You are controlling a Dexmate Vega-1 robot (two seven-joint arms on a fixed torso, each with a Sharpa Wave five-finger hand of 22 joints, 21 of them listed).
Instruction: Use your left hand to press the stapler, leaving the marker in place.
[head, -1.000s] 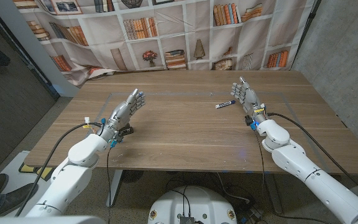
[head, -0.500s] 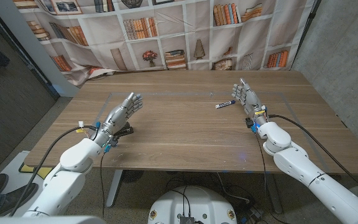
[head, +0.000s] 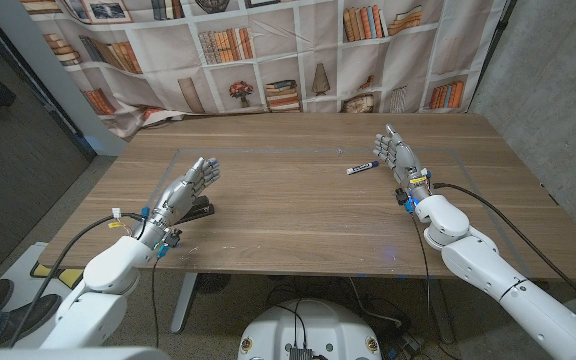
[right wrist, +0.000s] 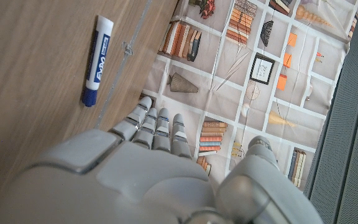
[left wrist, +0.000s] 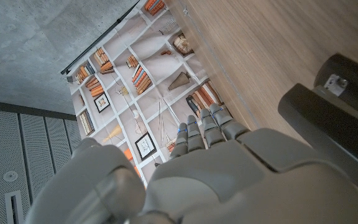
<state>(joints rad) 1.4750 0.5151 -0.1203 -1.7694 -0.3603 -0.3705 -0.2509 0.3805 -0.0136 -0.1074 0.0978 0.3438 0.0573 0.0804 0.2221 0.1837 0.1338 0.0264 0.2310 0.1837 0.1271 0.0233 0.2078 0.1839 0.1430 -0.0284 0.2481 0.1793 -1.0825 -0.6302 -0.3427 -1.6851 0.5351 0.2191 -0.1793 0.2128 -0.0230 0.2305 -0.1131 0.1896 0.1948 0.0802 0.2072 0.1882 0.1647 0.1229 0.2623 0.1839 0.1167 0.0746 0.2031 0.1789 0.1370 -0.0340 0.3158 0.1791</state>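
At frame left the left hand (head: pixel 180 190), fingers apart and holding nothing, hangs beside the stapler (head: pixel 199 210); pressing off-centre could skid it across the counter (head: pixel 298 215).

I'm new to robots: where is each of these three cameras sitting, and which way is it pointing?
Head view: on the robot's head, looking down at the wooden table; both arms, left hand and right hand show.
Left wrist view: on the left wrist, looking along the left hand's palm past the black stapler towards the bookshelf backdrop.
Right wrist view: on the right wrist, looking along the right hand towards the marker.
Shared: head and right wrist views both show the marker; head and left wrist both show the stapler.
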